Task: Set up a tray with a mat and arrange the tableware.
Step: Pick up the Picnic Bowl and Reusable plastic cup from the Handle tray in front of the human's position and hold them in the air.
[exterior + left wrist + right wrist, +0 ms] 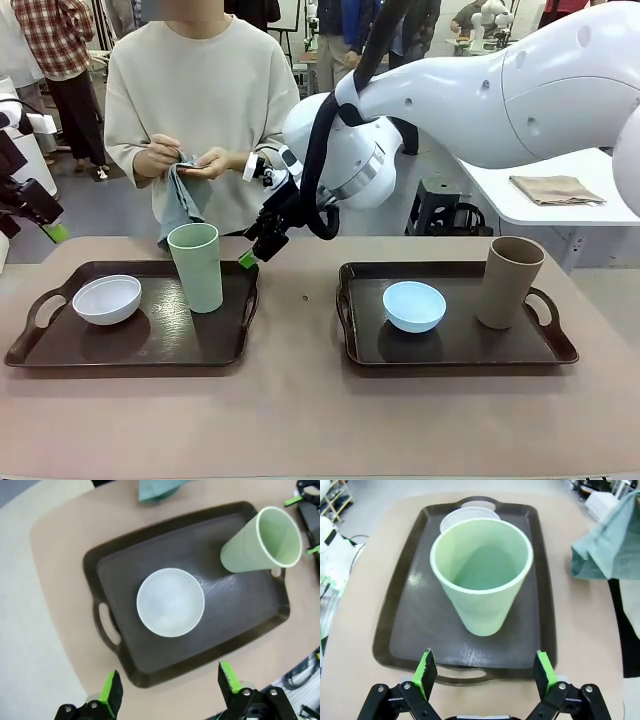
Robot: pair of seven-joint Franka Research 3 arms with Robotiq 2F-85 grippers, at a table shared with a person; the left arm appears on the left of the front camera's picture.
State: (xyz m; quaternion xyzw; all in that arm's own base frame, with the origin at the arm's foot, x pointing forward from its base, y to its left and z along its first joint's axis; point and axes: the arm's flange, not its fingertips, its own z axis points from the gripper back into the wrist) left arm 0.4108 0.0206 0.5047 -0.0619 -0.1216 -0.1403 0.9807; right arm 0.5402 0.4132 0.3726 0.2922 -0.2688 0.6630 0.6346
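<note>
The right tool [258, 248] is hovering open and empty just beside the green cup [196, 266], standing on the left tray [225, 345] near the white bowl [107, 298]; it is not touching the tall cup. The left tool [170, 685] is hanging open, empty

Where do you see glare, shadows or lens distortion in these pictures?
Front view: even light, a soft shadow under the white bowl on the left tray. Left wrist view: wide-angle bowing curves the tray's edges and tips the green cup outward; pale sheen beside the bowl. Right wrist view: the cup looms oversized, faint sheen on the tray beside it.
</note>
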